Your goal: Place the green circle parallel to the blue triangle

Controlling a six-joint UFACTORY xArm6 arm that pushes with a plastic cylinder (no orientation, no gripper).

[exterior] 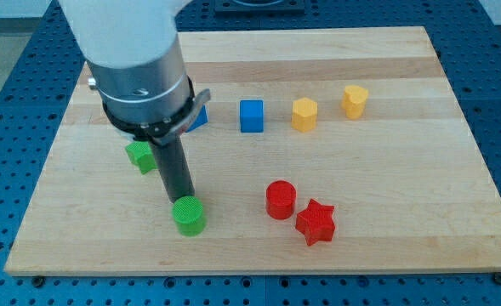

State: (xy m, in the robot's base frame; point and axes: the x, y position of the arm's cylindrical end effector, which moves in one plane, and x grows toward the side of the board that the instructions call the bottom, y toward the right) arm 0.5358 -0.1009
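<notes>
Tip (182,199) touching green circle (189,215) | blue triangle (199,118) half-hidden | gripper: none shows | writing: none legible

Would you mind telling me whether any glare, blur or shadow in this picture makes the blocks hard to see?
Camera view: lighting is even and soft, with no glare on the pale wooden board; the round green cylinder block and red star-shaped block are sharp, casting faint shadows; the arm's white body is slightly soft and hides most of the blue triangle block.

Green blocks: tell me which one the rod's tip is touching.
The green circle near the view's bottom. My tip sits right against its upper edge. The other green block lies further up and left, beside the rod's shaft, partly hidden by the arm.
</notes>
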